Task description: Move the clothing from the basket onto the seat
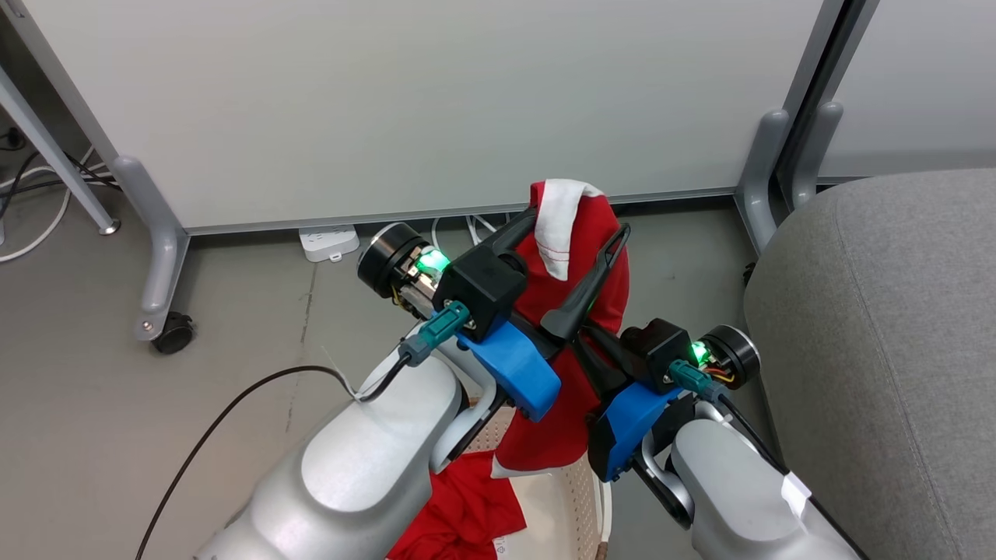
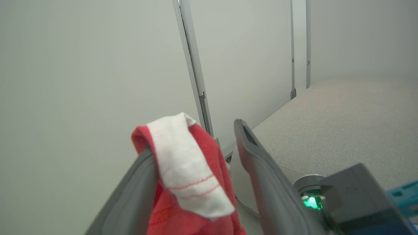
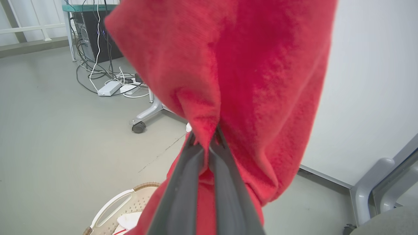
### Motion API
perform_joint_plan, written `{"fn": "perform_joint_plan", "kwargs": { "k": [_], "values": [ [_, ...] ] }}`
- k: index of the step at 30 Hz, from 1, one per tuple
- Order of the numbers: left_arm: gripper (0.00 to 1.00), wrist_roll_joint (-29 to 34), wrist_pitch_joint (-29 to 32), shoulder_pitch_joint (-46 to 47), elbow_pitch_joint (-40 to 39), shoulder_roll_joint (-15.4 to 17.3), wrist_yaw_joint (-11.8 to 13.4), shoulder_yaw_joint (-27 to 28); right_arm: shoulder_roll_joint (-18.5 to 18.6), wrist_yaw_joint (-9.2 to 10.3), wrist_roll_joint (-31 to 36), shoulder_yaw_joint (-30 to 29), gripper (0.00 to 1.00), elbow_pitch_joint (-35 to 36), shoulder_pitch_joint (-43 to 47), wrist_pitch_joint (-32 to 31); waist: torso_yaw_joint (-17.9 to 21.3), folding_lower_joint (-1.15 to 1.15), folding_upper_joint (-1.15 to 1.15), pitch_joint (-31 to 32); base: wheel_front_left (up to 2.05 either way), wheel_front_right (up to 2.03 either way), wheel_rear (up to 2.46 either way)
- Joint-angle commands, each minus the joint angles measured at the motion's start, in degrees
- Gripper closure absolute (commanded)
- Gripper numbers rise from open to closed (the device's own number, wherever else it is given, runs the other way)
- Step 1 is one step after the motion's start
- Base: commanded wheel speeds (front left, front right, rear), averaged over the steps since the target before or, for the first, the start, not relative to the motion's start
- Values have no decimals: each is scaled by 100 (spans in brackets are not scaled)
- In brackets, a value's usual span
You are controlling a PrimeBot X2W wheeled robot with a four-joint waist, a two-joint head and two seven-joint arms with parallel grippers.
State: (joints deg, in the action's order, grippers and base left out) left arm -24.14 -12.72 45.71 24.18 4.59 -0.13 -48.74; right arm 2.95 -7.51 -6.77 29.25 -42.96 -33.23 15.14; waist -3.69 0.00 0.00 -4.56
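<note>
The left gripper [image 1: 577, 225] stands with its jaws wide apart and grips nothing, but a red garment [image 1: 599, 272] is draped over one of its fingers [image 2: 130, 195], with the white band [image 2: 183, 163] folded across the tip. The right gripper [image 3: 206, 143] is pinched tight on a fold of the same garment, lower down.

The main risk is that draped end. If the right arm carries the cloth toward the seat [image 1: 879, 350] while the band is hooked on the open finger, the fabric may pull taut between the two arms and either drag out of the narrow pinch or tug the left arm along. If the band slides off, the whole weight drops onto that one small fold, which could slip and land on the floor between the basket [image 1: 572, 498] and the seat. The hanging tail could also catch the basket rim; I cannot tell whether it touches it.

The garment hangs lengthwise, its long axis running from the white band at the top down to the loose end above the basket, gathered narrow at the pinch. More red clothing [image 1: 467, 513] lies in the basket; the seat is to the right, well apart.
</note>
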Motion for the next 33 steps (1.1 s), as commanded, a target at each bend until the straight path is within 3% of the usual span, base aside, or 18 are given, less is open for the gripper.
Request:
{"fn": "perform_joint_plan", "kwargs": {
  "k": [1, 14, 33],
  "values": [
    [0, 24, -41, 79, 0, 29, 26, -14, -11, 4, -33, 4, 100, 30, -32, 2, 5, 0, 0, -17, 0, 0, 0],
    [0, -23, -42, 87, 66, 100, 80, -45, -11, 4, -75, -102, 100, 148, -68, 2, 151, 0, 0, -130, 0, 0, 0],
    [0, -59, 81, 35, 74, 379, 52, -139, -8, 4, 72, -964, 100, 949, 149, 2, 938, 0, 0, -576, 0, 0, 0]
  ]
}}
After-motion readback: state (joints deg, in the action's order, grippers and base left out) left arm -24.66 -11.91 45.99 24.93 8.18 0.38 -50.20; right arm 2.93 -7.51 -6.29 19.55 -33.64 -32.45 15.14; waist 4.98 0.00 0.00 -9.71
